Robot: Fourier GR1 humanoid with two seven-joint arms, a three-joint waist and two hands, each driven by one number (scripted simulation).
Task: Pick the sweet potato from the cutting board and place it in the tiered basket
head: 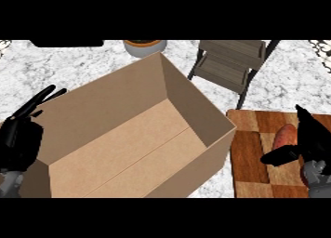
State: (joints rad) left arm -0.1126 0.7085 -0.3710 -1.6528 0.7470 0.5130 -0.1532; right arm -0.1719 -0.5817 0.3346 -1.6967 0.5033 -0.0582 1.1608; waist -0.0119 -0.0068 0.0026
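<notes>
Head view gives us a white, grey-veined marble worktop [79,65]. Most of its middle and left is taken by a large open cardboard box [127,148] set at an angle. We look straight into it at plain brown walls and a flat floor with one seam across it.

At the near right corner lies a cutting board [250,153] of glossy wood in light and dark checks. Toward the far edge, right of the middle, stands the tiered basket [230,60]. It has grey slatted wooden trays in a thin black frame, and its slats show bare.

The left robot hand [17,139] rests at the left edge beside the box, its fingers straight and pointing up. The right robot hand [316,139] is over the cutting board, spread wide with straight fingers. Its thumb [278,155] is stuck out sideways.

The sweet potato [285,135], long and orange-brown, lies on the cutting board just beside those fingers and above the thumb. We cannot tell whether they touch.

A small round bowl [145,46] with an orange rim sits at the far edge.
</notes>
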